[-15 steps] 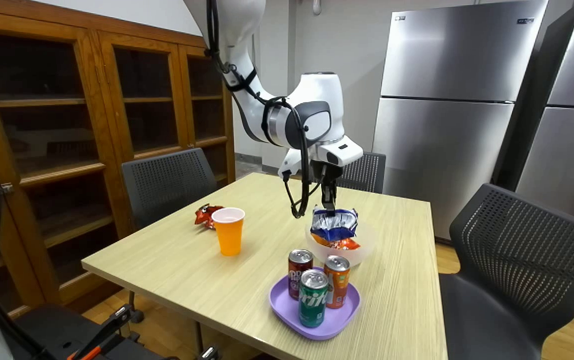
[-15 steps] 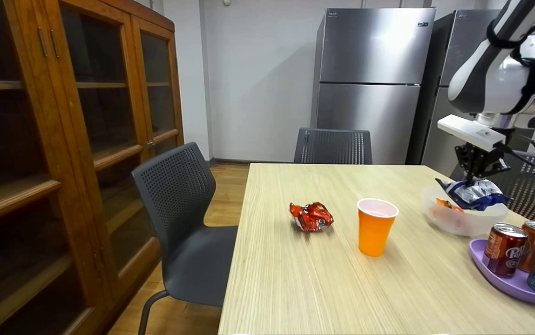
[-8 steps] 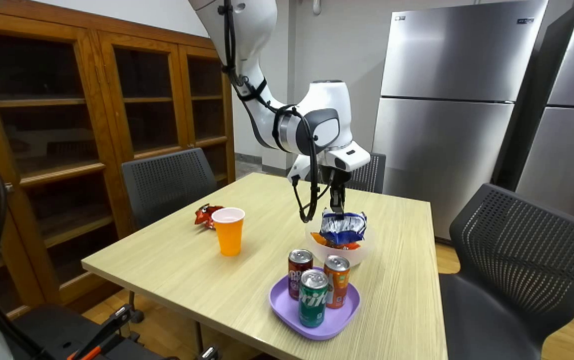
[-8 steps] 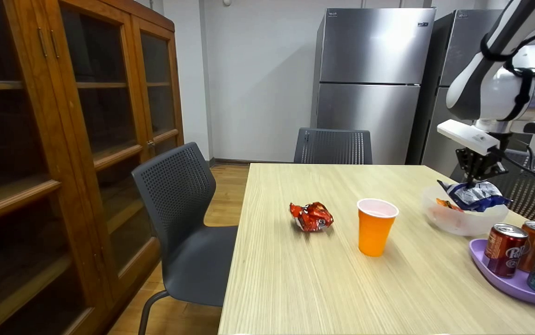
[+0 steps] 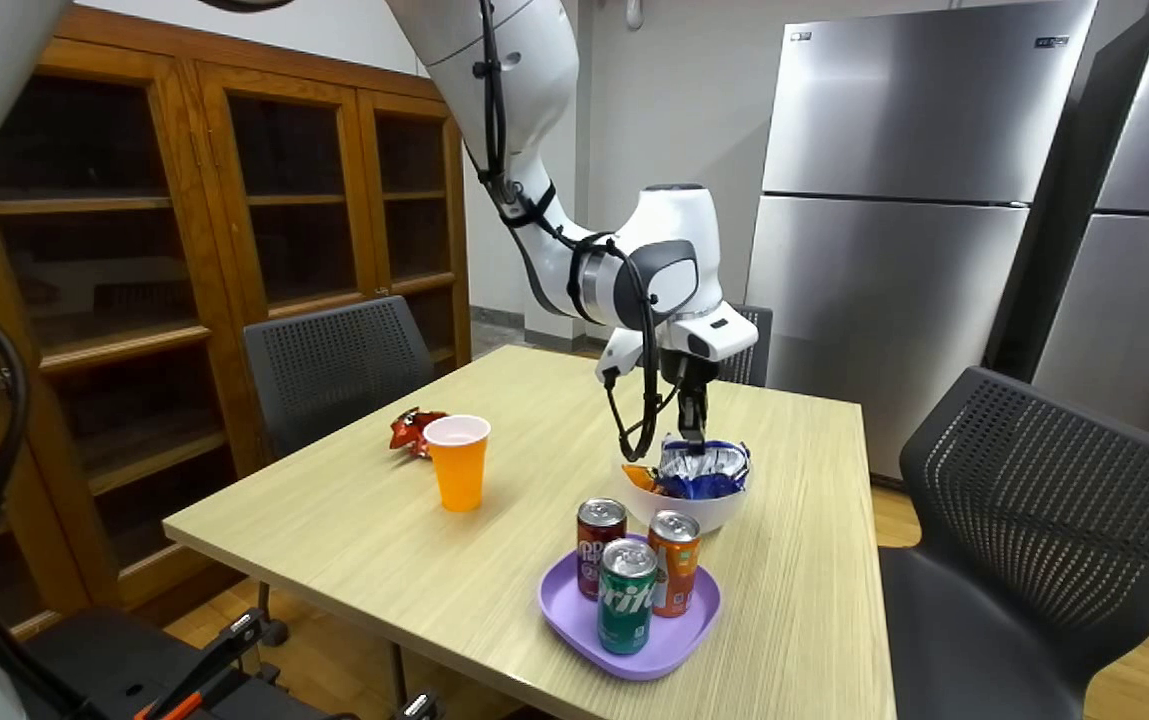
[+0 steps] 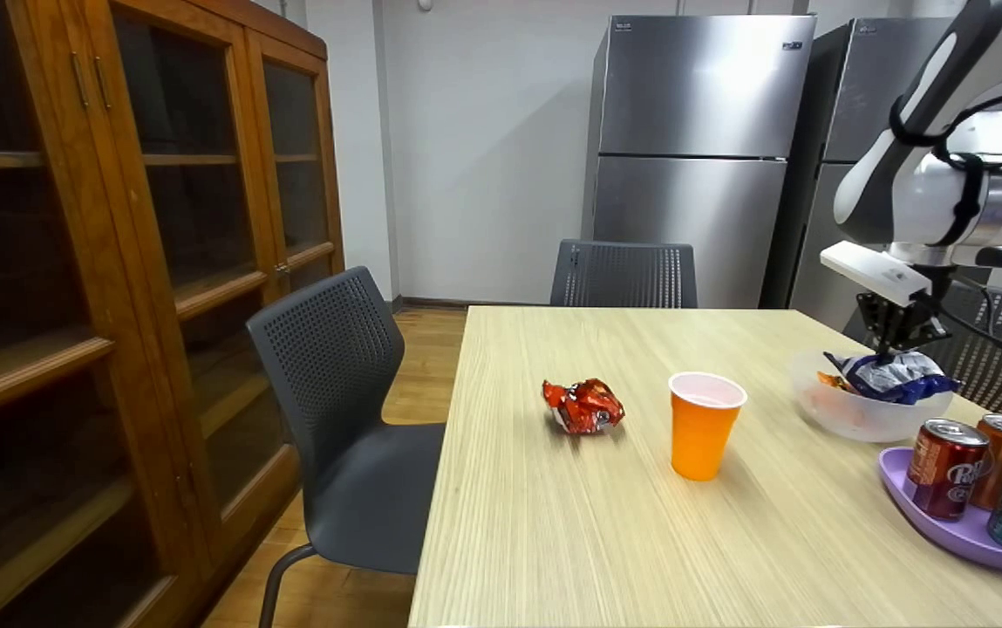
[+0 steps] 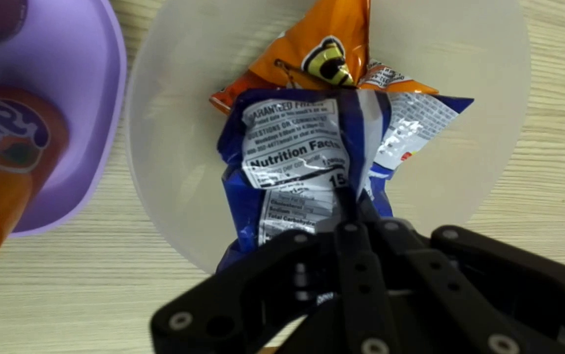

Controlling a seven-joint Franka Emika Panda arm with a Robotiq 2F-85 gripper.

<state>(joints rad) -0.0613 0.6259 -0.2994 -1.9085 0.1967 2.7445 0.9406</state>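
Note:
My gripper (image 7: 358, 201) is shut on a blue and silver snack bag (image 7: 297, 142), pinching a fold of it. The bag hangs inside the mouth of a translucent white bowl (image 7: 179, 162). An orange snack bag (image 7: 312, 54) lies in the bowl, partly covered by the blue bag. In both exterior views the gripper (image 5: 692, 435) (image 6: 884, 356) points down over the bowl (image 5: 684, 515) (image 6: 858, 419). The blue bag (image 5: 702, 480) (image 6: 897, 377) is at rim height. I cannot tell whether it rests on the orange bag.
A purple tray (image 5: 669, 650) with three soda cans (image 5: 626, 600) stands beside the bowl. An orange cup (image 5: 459, 465) and a crumpled red bag (image 6: 583, 406) stand on the wooden table (image 6: 570, 523). Chairs (image 5: 1044, 520) surround the table. A wooden cabinet and refrigerators are behind.
The arm has moved down, and rightward in an exterior view, carrying the blue bag from above the bowl down into its mouth. The cup, red bag and tray have not moved.

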